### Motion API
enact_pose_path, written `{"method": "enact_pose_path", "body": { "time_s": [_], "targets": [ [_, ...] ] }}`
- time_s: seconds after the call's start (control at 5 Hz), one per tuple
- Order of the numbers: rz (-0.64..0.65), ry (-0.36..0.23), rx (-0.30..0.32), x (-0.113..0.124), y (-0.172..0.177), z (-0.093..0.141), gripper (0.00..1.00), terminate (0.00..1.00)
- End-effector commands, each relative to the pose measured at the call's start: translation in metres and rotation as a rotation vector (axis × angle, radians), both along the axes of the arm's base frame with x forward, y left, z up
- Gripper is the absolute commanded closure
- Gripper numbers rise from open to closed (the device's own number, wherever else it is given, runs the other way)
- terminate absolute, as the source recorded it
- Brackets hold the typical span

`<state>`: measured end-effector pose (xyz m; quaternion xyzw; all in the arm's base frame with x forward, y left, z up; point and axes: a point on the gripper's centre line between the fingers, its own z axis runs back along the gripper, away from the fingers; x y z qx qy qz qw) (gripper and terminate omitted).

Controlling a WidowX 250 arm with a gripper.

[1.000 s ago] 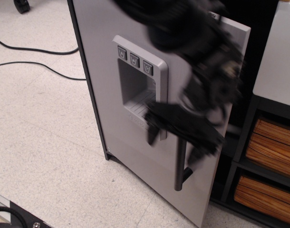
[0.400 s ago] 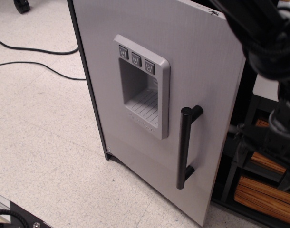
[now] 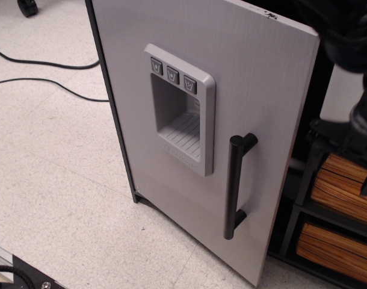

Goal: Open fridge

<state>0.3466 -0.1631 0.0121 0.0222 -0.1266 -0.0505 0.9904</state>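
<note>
The fridge has a dark frame and a flat light-grey door (image 3: 255,90), with a moulded three-button dispenser recess (image 3: 180,111) and a vertical black bar handle (image 3: 234,186). The door's handle side stands a little out from the frame, with a dark gap behind its right edge. My arm (image 3: 352,30) is a dark blurred mass at the right edge, right of the door and clear of the handle. The gripper (image 3: 359,129) shows only as a dark shape there. Its fingers are not distinguishable.
A dark shelf unit with orange wood-grain boxes (image 3: 343,186) stands right of the fridge, close behind the door's free edge. Black cables (image 3: 45,81) run across the speckled floor at the left. A black object (image 3: 21,274) sits at the bottom left corner.
The arm was in front of the door and handle. It has swung off to the right, leaving the handle uncovered. The door's free edge now stands slightly further in.
</note>
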Motion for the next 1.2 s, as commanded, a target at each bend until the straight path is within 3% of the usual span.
{"method": "enact_pose_path", "body": {
  "time_s": [0.0, 0.4, 1.0],
  "targets": [
    [0.079, -0.059, -0.012, 0.011, 0.013, 0.049, 0.00, 0.00],
    [0.123, 0.004, -0.021, -0.016, 0.058, 0.081, 0.00, 0.00],
    [0.104, 0.057, -0.001, -0.078, 0.152, 0.075, 0.00, 0.00]
  ]
}}
